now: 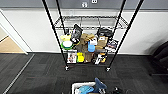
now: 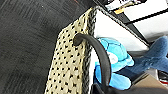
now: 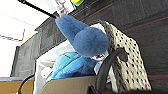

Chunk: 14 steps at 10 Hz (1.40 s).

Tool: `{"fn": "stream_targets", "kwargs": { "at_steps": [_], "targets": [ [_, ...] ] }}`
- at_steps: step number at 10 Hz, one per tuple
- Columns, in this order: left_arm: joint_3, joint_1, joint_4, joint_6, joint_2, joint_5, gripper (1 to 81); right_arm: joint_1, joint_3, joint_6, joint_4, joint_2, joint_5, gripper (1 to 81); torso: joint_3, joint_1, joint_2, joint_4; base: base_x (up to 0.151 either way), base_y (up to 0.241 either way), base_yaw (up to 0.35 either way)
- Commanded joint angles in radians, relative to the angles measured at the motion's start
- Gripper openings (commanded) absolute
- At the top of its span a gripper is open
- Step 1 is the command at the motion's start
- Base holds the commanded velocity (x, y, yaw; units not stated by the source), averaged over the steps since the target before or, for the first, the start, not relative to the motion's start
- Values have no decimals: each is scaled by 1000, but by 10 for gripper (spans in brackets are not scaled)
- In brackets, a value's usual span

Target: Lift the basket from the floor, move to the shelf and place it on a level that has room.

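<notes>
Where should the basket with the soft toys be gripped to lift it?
By the two dark loop handles on the basket's short ends, one per arm, coming from outside each end. The mesh walls look soft, and the plush toys fill the top, so reaching in from above is poor.

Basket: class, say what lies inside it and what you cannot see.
Inside the basket lie a light blue plush toy and a darker blue plush toy. They cover the basket's bottom, so anything beneath stays hidden.

basket (image 1: 75, 88): cut off by head view's lower edge | shelf (image 1: 90, 37) top: cropped | lower-tier items: too blurred to identify
</notes>
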Motion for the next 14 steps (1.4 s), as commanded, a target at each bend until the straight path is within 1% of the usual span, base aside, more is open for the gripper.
{"fn": "stream_targets", "kwargs": {
  "at_steps": [1, 2, 3, 4, 6, 8, 9, 10, 11, 14],
  "targets": [
    [150, -146, -13, -26, -107, 28, 10, 95, 55, 17, 2, -35, 0, 10, 22, -62, 97, 0, 0, 0, 0],
    [179, -158, -13, -27, -125, 33, 10, 88, 61, 25, 2, -42, 2, 10, 81, -84, 131, 0, 0, 0, 0],
    [198, -164, -13, -27, -135, 36, 10, 79, 69, 34, 1, -55, 13, 10, 89, -103, 159, 0, 0, 0, 0],
    [203, -163, -11, -27, -132, 38, 10, 73, 77, 36, 1, -66, 17, 10, 108, -120, 186, 0, 0, 0, 0],
    [195, -163, -3, -27, -113, 61, 10, 71, 104, 46, 1, -96, 19, 10, 158, -164, 253, 0, 0, 0, 0],
    [196, -160, 3, -26, -98, 62, 10, 73, 135, 49, 1, -112, 39, 10, 209, -209, 322, 0, 0, 0, 0],
    [198, -158, 3, -24, -92, 62, 10, 79, 152, 49, 1, -112, 39, 10, 226, -232, 356, 0, 0, 0, 0],
    [200, -158, 3, -24, -78, 62, 10, 84, 165, 49, -3, -106, 39, 10, 220, -254, 390, 0, 0, 0, 0],
    [203, -158, 1, -24, -61, 62, 10, 88, 176, 49, -4, -96, 39, 10, 196, -277, 424, 0, 0, 0, 0],
    [255, -161, 1, -24, -55, 53, 10, 99, 210, 49, -9, -92, 37, 10, 209, -336, 515, 0, 0, 0, 0]
  ]
}}
